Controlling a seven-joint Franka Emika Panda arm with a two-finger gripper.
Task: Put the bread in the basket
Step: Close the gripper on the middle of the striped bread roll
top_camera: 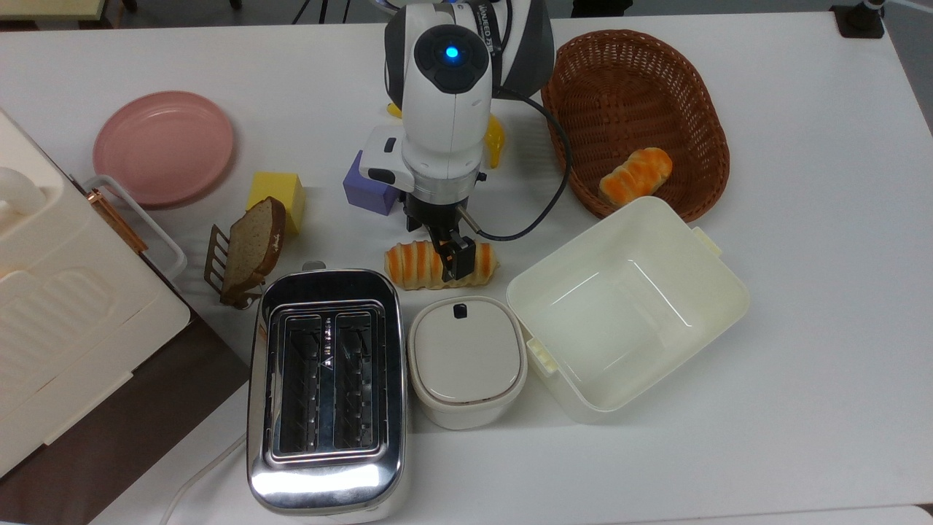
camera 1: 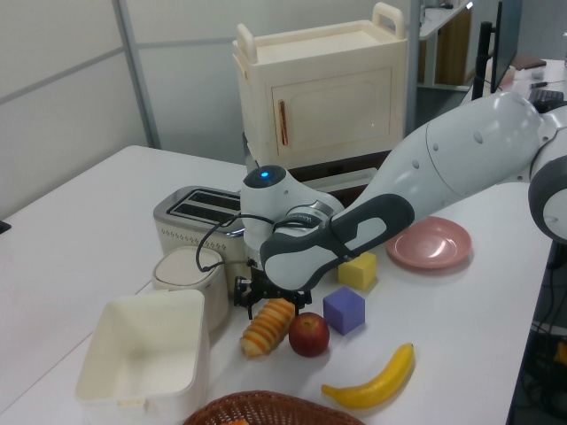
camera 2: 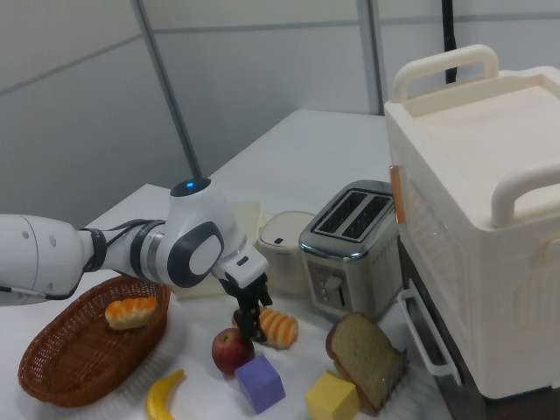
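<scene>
In the top view, your gripper is down on the bread, a long striped loaf lying on the table just behind the small lidded container. The fingers straddle the loaf near its middle. They are not pressing it yet and are just around it. The toaster sits just to the container's left in the top view, and the open cream tub, which holds nothing, just to its right. The basket lies beyond the tub, well away from the container, and holds one short striped roll.

In the left view, the loaf lies beside the container, with an apple just next to it. If you lift with a loose hold, the soft loaf may tip or slip out. A low carry could clip the tub's wall.

In the right view, the loaf lies in front of the container, fingers at its near side. The basket is well off to the right view's left, so you have a long carry past the apple.
</scene>
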